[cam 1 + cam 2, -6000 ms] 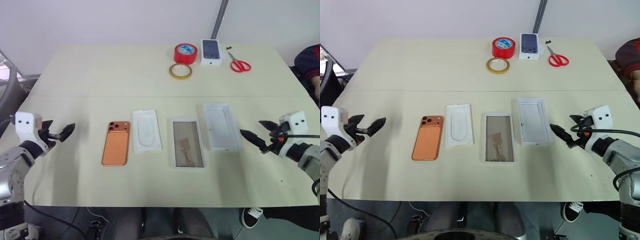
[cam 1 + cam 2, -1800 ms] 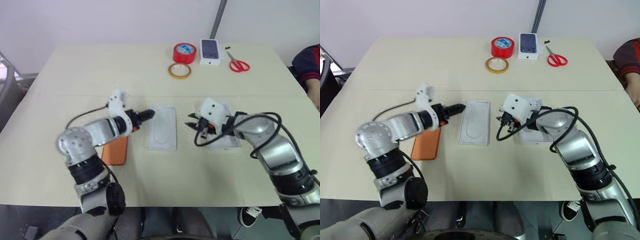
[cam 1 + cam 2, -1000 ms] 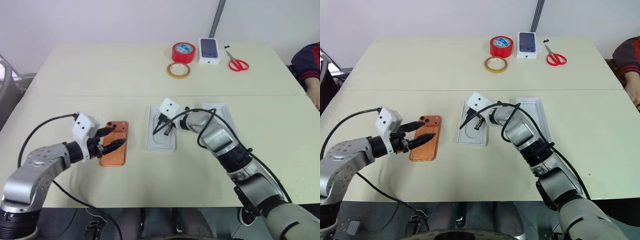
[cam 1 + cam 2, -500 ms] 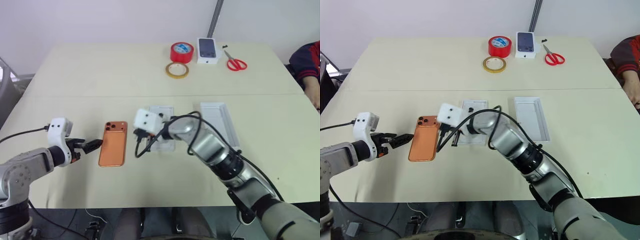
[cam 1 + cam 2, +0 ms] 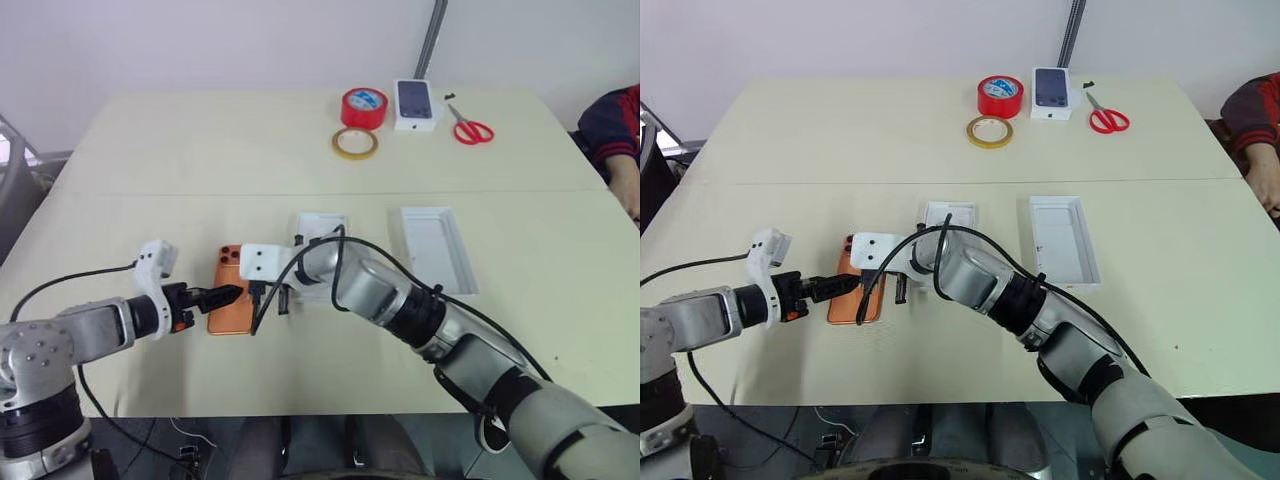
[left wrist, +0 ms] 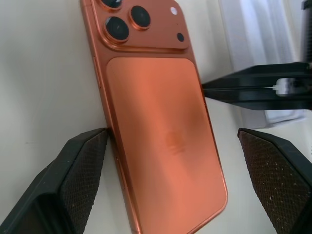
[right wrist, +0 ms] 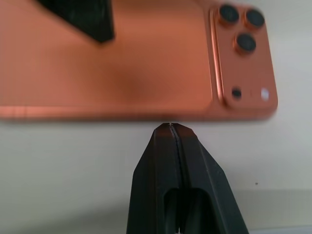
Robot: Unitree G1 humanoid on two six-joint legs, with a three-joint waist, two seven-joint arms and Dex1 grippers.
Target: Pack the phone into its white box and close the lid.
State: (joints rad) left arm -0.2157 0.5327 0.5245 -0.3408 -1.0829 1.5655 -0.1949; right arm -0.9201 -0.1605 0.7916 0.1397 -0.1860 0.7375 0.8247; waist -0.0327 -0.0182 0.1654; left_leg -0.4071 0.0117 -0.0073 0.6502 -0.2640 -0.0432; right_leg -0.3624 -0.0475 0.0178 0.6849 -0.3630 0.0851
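Note:
The orange-copper phone (image 6: 161, 126) lies flat on the table, back up, its camera bump at the far end. My left gripper (image 5: 226, 297) is open around the phone's middle. One of its pads (image 6: 80, 175) is against the left long edge and the other stands off to the right. My right gripper (image 7: 170, 127) is shut, with its tips pressed to the phone's right long edge. The white box (image 5: 322, 222) lies just beyond my right arm, largely covered by it. A white insert fills its inside. The white lid (image 5: 435, 248) rests open side up to the right.
At the table's far edge are a red tape roll (image 5: 363, 106), a tan tape ring (image 5: 356, 143), a small white carton with a phone picture (image 5: 419, 103) and red scissors (image 5: 472, 128). A person's sleeve (image 5: 612, 125) shows at the right edge.
My left gripper has come in from the left and now straddles the phone's middle. My right gripper has slid left from beside the white box onto the phone's right edge.

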